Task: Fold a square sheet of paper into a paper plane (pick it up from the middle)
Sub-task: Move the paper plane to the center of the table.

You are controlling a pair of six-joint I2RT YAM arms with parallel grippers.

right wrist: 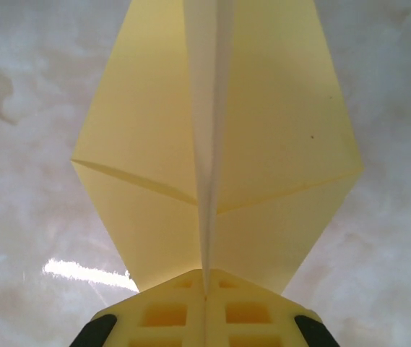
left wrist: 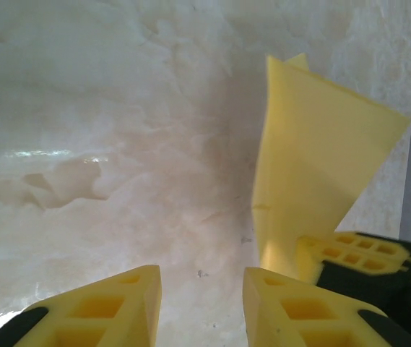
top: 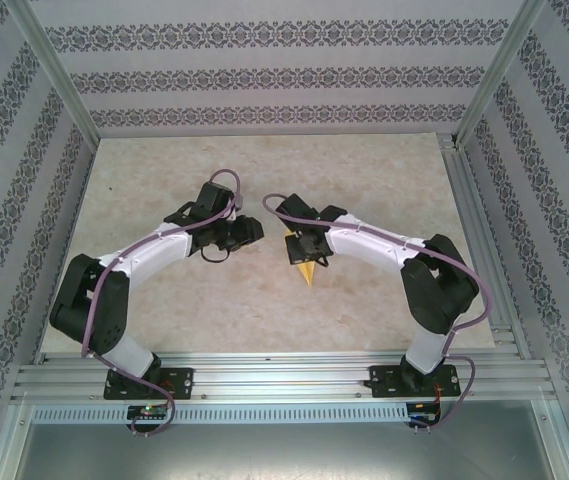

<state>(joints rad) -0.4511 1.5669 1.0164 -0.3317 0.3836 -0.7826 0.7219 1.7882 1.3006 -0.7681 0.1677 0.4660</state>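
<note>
Right gripper (right wrist: 205, 293): fingers pressed together, pinching the paper plane (right wrist: 212, 144) on its centre crease at one end. Both wings fan out beyond the pinch. Cannot tell whether the plane touches the table (top: 264, 170).

Left gripper (left wrist: 201, 303): fingers spread, holding nothing, just beside the plane's wing.

Risks:
- One narrow pinch on thin paper; the plane may pivot or slip.
- Letting go could let the folds spring open.
- A careless close by the left claw would crumple the wing.

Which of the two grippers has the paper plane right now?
The right gripper: it is shut on the paper plane, pinching it at the centre crease. The left gripper is open and empty, beside the plane.
</note>
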